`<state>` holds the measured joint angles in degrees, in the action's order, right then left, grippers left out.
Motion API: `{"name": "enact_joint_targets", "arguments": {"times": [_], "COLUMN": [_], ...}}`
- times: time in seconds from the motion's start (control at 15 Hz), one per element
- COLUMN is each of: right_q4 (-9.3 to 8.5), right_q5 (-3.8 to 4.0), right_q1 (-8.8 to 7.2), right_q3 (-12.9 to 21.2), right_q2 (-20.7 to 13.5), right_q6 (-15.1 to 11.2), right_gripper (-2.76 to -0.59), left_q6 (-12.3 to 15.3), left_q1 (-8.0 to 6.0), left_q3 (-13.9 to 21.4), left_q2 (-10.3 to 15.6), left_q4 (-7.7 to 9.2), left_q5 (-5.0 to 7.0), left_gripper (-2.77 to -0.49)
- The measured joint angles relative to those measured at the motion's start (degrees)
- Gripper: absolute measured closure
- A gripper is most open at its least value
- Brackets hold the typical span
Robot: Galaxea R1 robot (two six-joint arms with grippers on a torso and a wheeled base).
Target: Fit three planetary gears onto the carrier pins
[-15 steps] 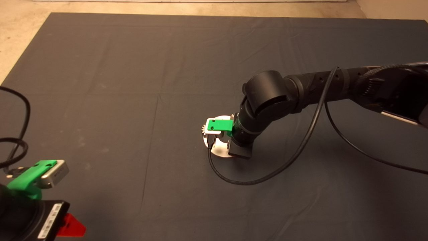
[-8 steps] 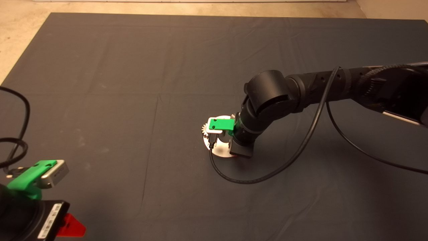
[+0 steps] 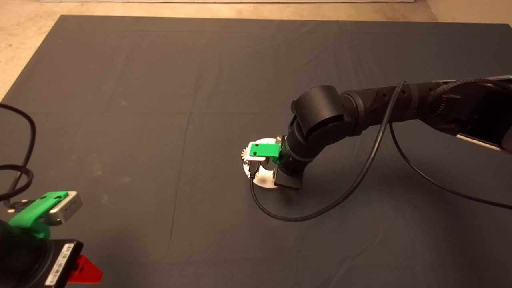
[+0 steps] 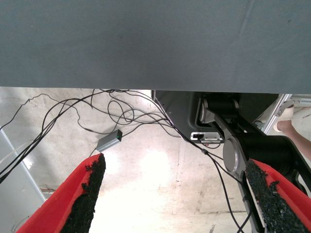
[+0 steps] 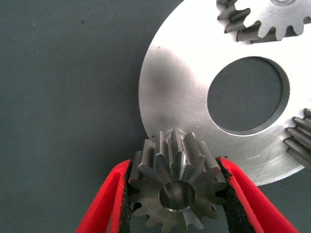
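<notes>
My right gripper (image 5: 175,167) is shut on a grey planetary gear (image 5: 177,191), held flat by its teeth between the black pads. The gear hangs over the rim of the shiny round plate (image 5: 175,92), and a carrier pin (image 5: 173,134) peeks out just behind it. Two more gears (image 5: 265,22) (image 5: 301,138) sit on the plate around its centre hole. From above, the right wrist covers most of the plate (image 3: 262,182); one gear (image 3: 243,153) pokes out at its left rim. My left gripper (image 4: 175,165) stays parked and open at the mat's lower left corner.
A black cable (image 3: 288,216) loops above the mat just in front of the plate. The right arm (image 3: 360,110) spans in from the right. Past the mat's edge, the left wrist view shows floor cables (image 4: 97,116), a robot base and a person's leg (image 4: 296,131).
The right wrist has shifted very slightly over the plate, and the cable loop has settled a little. The left arm has not moved.
</notes>
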<state>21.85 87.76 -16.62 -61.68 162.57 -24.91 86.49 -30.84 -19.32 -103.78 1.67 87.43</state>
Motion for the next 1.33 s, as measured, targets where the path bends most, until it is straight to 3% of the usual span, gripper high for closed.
{"name": "enact_joint_targets", "arguments": {"times": [0.33, 0.73, 1.33], "right_q4": [0.09, 2.65, 3.69], "right_q5": [-0.05, -0.04, -0.04], "right_q1": [0.28, 0.28, 0.86], "right_q3": [0.0, 0.0, 0.0], "right_q2": [0.5, 0.5, 0.5], "right_q6": [0.0, 0.0, 0.0], "right_gripper": [-1.06, -1.07, -1.07], "left_q6": [0.0, 0.0, 0.0], "left_q1": [0.00, 0.00, 0.00], "left_q3": [0.0, 0.0, 0.0], "left_q2": [0.0, 0.0, 0.0], "left_q4": [0.01, 0.04, 0.04], "left_q5": [0.00, -0.02, -0.02], "left_gripper": [-2.04, -2.04, -2.04]}}
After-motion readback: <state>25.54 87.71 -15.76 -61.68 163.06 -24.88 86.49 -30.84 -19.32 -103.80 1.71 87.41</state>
